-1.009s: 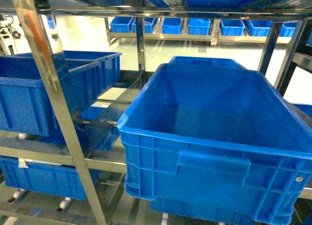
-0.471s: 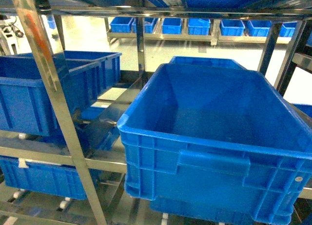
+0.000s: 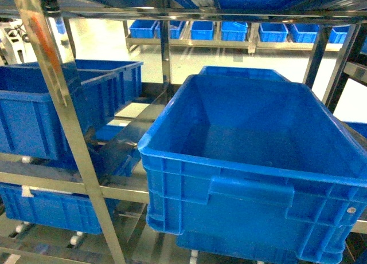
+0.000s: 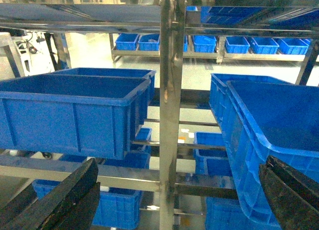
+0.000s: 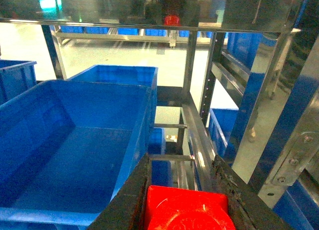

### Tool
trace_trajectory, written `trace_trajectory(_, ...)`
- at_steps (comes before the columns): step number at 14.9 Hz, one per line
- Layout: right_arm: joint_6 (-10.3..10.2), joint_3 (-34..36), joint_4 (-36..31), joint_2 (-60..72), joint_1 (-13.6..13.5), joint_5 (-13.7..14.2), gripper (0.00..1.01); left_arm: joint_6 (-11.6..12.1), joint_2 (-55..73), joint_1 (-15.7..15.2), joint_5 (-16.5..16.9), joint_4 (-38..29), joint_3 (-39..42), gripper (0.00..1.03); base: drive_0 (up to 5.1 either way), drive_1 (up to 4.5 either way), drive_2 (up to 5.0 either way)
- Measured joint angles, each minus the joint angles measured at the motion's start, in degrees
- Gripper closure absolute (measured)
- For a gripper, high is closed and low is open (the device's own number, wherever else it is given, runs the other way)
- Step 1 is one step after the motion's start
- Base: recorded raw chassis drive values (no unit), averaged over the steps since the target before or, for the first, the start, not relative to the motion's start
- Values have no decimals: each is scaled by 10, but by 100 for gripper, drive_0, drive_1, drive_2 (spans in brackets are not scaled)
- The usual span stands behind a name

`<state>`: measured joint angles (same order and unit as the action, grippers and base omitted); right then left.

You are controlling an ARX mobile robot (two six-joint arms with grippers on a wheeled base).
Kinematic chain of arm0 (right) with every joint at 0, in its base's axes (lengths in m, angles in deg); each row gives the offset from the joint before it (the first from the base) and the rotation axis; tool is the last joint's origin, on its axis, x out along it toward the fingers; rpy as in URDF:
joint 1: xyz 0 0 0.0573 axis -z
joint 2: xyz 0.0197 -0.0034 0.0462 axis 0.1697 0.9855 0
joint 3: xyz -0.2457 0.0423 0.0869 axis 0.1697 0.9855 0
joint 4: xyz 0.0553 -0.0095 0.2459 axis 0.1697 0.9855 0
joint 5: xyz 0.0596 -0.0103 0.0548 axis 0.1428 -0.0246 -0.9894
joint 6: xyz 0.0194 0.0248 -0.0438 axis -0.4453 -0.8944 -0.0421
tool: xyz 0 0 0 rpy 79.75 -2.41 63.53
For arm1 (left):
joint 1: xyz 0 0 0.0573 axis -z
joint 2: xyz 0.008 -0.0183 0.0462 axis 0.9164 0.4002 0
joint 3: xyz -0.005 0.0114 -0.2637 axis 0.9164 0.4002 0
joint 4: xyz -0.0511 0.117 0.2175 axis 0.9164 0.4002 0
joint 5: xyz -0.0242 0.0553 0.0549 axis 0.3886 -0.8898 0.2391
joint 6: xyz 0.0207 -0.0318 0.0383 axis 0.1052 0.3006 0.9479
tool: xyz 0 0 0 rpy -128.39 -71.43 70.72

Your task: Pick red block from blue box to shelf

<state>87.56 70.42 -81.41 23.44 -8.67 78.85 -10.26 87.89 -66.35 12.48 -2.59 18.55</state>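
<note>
Between the right gripper's [image 5: 185,190] dark fingers [image 5: 130,195], low in the right wrist view: the red block [image 5: 187,210], glossy, clamped from both sides, round stud facing the camera. No long axis to speak of; roughly cubic. Its lower part is cut off by the frame edge.

Item, shelf [image 5: 199,140]: stainless rack, square uprights and flat tiers. Bare rails run ahead of and slightly above the held block, in the gap just right of the large blue crate [image 5: 75,140]. Judged: the coming move turns on carrying the block forward onto a tier beside that crate, not into it. The right arm alone holds the piece, so it is the nearer one.

Item, left gripper [image 4: 174,200]: fingers [image 4: 60,200] spread wide apart, nothing between them, facing a shelf upright [image 4: 169,115].

Item, head view: dark blue ribbed crates [image 3: 252,161] on the tiers; neither arm appears. No turquoise bin is visible in any view.
</note>
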Motion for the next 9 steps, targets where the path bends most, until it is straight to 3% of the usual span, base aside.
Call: trace_trajectory(9,0,0,0,0,0,0,72,0,0,0,0,0,0,5,0,0,0)
